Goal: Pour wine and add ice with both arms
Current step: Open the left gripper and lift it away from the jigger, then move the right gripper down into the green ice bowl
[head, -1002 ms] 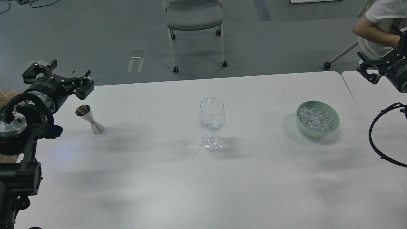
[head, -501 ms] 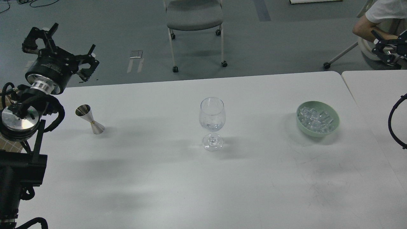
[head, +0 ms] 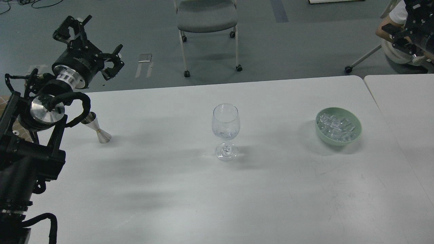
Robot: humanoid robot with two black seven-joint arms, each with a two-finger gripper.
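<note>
- At far left, the left gripper [head: 91,43] has risen and swung fwd vs. a sec ago; fingers spread, holding nothing, above the jigger [head: 96,127].
- Right gripper [head: 408,23] pulled up to the top-right corner; spread or pressed, cannot tell.
- Probably both arms are only getting ready; pour not started.
- Wine glass [head: 226,131] at table centre, empty.
- Ice [head: 336,126] in green bowl [head: 353,135], well right.
- Nothing stands btw. jigger and glass; chair [head: 207,20] is off-table.

The left arm [head: 40,112] rises from the lower left, its gripper [head: 90,42] raised high with claws spread wide, holding nothing. The right gripper [head: 412,25] sits at the upper right edge, partly cut off; its fingers seemingly apart, though unclear.
</note>
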